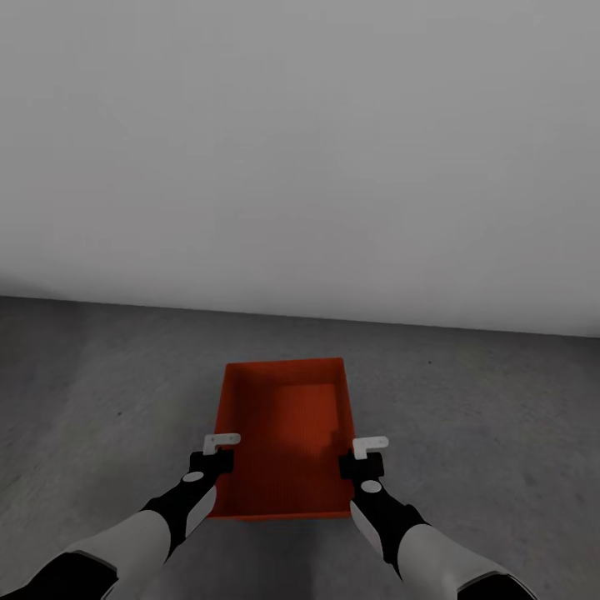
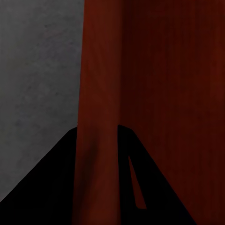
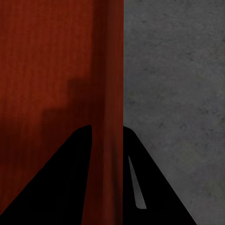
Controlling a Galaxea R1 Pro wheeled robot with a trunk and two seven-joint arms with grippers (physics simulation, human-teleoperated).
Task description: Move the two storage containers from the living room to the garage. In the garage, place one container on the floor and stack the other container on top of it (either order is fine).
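Both pairs of jaws are closing on the long side walls of one orange-red storage container [image 1: 283,433], each pair straddling a thin wall with one finger inside the bin and one outside. Starting at the left, the left gripper [image 1: 218,450] is clamping the container's left wall near the end closest to the robot; the left wrist view is showing that wall [image 2: 96,140] running edge-on between the two dark fingers [image 2: 47,187], with the concrete floor [image 2: 37,70] on the outer side of the jaws and the bin's ribbed interior on the inner side. Between the two grippers, the container's open top is facing up and its textured bottom is lying in plain sight from the head camera, which is also taking in the plain light-grey wall [image 1: 300,150] beyond the bin's far end, something neither wrist camera is catching. To the right, the right gripper [image 1: 365,457] is pinching the right wall at a matching spot; its wrist view is showing the wall [image 3: 108,140] passing between its fingers [image 3: 51,187], the bin's inside and a blocky shadow on one side and grey mottled floor [image 3: 178,93] on the other. Whether the container is resting on the floor or hanging just above it, I cannot tell.
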